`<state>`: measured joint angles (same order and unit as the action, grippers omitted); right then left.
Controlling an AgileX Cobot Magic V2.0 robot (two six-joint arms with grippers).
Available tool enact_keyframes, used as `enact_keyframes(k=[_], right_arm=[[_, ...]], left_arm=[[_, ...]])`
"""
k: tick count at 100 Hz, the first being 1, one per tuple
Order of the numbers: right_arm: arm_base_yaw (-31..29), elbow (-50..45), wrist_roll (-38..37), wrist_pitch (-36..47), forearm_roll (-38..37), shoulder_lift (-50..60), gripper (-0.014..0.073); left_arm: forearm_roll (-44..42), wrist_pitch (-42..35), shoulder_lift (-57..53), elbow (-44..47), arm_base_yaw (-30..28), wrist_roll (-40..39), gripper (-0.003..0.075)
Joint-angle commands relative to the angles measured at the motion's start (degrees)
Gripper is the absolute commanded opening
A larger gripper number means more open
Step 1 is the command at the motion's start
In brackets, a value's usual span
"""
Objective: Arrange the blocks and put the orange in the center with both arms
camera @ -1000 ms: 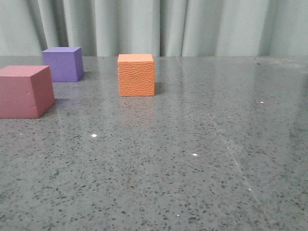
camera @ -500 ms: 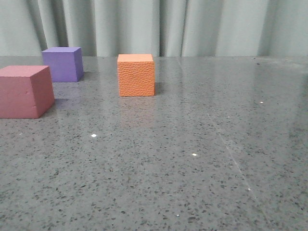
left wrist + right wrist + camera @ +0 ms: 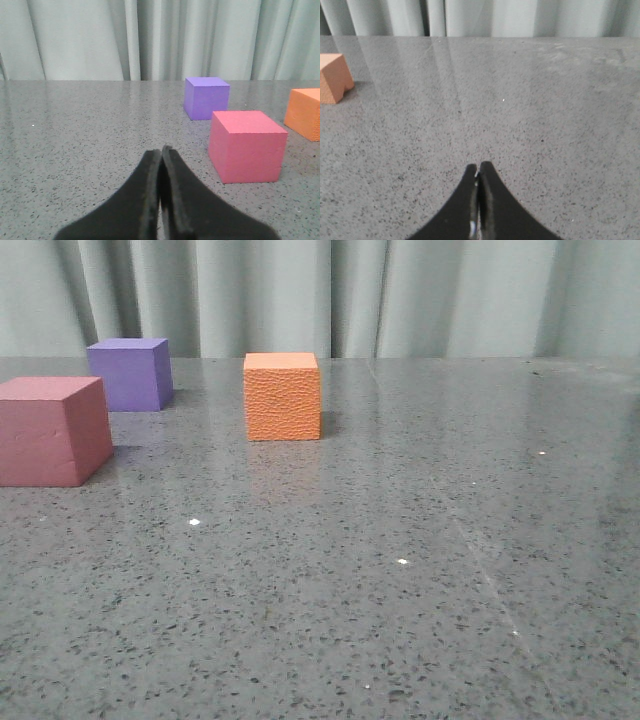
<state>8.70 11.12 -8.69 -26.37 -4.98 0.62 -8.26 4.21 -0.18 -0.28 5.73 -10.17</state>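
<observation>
You are at the very start: nothing is grasped. The left claw (image 3: 161, 152) and right claw (image 3: 479, 170) are both clenched on nothing, low over the worktop (image 3: 400, 570). The orange cube (image 3: 283, 396) stands alone mid-worktop; the pink-red cube (image 3: 52, 430) and purple cube (image 3: 129, 373) sit near each other to its left. Next, release a claw, likely for carrying one cube to the orange's other side.

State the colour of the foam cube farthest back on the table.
Purple. The purple foam cube shows best in the front view.
</observation>
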Motion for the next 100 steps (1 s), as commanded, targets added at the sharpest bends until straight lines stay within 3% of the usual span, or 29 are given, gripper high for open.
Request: enact_keyframes(k=[1,24,44,100], right_arm=[[-2.1,-1.1,1.9,8.6,1.4,1.2,-0.0067],[-8.3,-7.1,1.9,19.1,3.9,1.3,-0.0067],[-9.2,-11.7,1.9,26.4,3.9,1.3,-0.0067],[-9.2,-11.9,1.9,25.8,3.9,1.3,-0.0067]], left_arm=[[0.1,-5.1,-1.9,3.1,0.0,-0.1,-0.001],[0.1,-5.1,-1.9,3.1,0.0,-0.1,-0.001],[0.1,-5.1,-1.9,3.1,0.0,-0.1,-0.001],[0.1,-5.1,-1.9,3.1,0.0,-0.1,-0.001]])
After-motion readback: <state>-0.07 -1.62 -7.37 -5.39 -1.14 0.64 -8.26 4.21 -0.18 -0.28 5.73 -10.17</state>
